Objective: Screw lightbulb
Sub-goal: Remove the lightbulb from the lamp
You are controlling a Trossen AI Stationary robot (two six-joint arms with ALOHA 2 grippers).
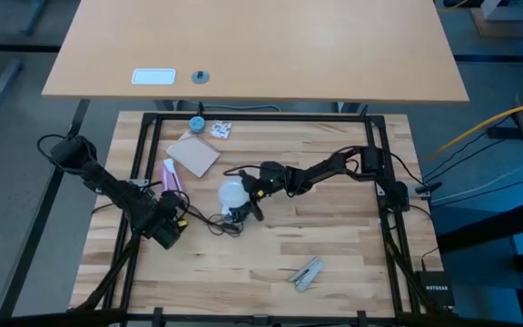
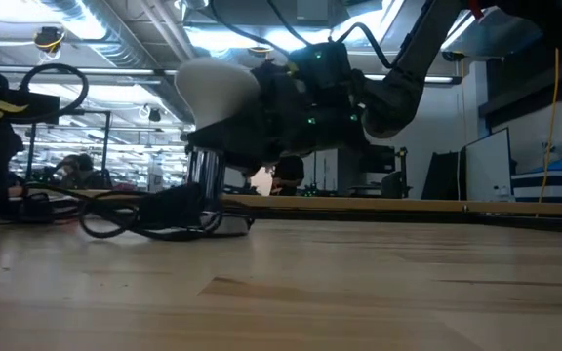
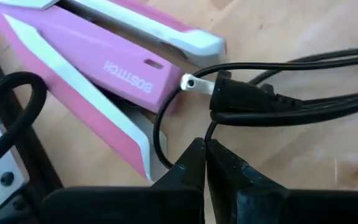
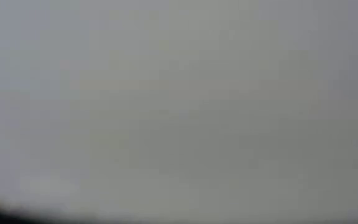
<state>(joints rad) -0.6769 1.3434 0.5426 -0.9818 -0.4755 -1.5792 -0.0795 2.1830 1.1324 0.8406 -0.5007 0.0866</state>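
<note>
A wooden table seen from above, with two dark robot arms reaching in.

At the left, the left gripper (image 1: 169, 232) rests low near the table's left side, its fingers (image 3: 191, 165) pressed together on a thin black cord. Just ahead of it lie a pink stapler (image 3: 98, 74) and the plug at the cord's end.

Near the middle, the lightbulb (image 1: 233, 193) sits tilted, its white globe up and its narrow neck down in a shiny metal socket (image 2: 205, 175), which the cord runs to.

From the right, the right gripper (image 1: 248, 189) reaches across to the globe, and its jaws appear closed around the lightbulb. Its wrist camera shows only a grey blur, likely the globe filling the view.

The step in hand looks like turning the bulb into its socket. To do it well, the neck should line up straight with the socket before turning, with a light grip so the glass is not crushed and the threads do not cross. The loose socket may spin along with it.
</note>
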